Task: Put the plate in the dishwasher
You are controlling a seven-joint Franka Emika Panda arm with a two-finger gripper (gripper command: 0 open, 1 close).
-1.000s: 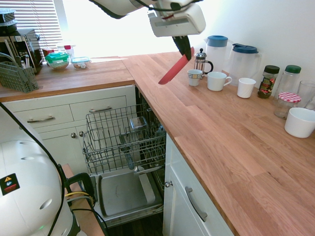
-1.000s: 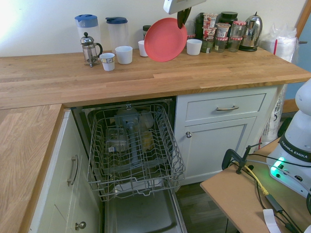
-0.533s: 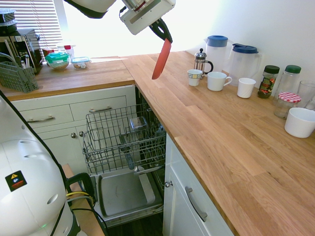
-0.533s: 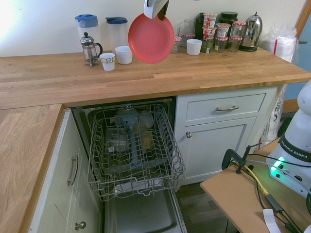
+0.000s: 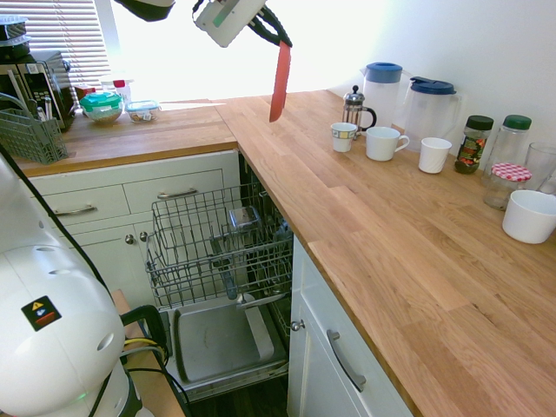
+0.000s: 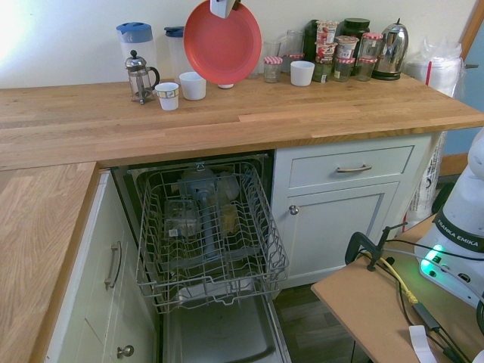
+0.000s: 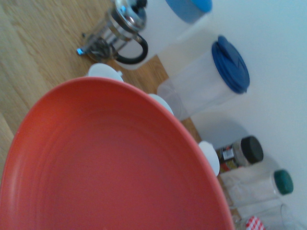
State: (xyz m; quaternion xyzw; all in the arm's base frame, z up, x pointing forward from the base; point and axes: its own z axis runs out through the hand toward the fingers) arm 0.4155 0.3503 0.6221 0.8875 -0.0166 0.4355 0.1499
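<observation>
The hand (image 5: 276,36) hangs high over the wooden bench (image 5: 373,226), pinching the top rim of the plate (image 6: 222,42) between its fingers. The plate hangs on edge in the air, clear of the bench; the first exterior view sees it as a thin red strip, while the second exterior view shows its full round coral face. In the wrist view the plate fills most of the picture (out of focus), with a French press (image 7: 117,28) and a blue-lidded jug (image 7: 211,81) beyond it.

The bench is an L-shaped run of pale wood planks over white cabinet drawers (image 6: 352,170) with metal handles. At the inner corner of the L the dishwasher (image 6: 208,227) stands open, its grey wire rack (image 5: 217,243) pulled out over the lowered door panel (image 5: 217,339); some pale items sit in the rack, too indistinct to name.

Along the far wall in the second exterior view stand two clear jugs with blue lids, the French press, and two white mugs (image 6: 180,89) side by side, one with a patterned band. To the right of the plate are a white cup (image 6: 302,72), a cluster of jars (image 6: 333,49) and a steel kettle (image 6: 390,49). A white bowl (image 5: 528,215) sits at the near right end in the first exterior view. On the other leg, beneath a bright window with blinds (image 5: 52,35), are a grey cutlery basket (image 5: 30,135) and a lidded glass bowl (image 5: 102,106).
</observation>
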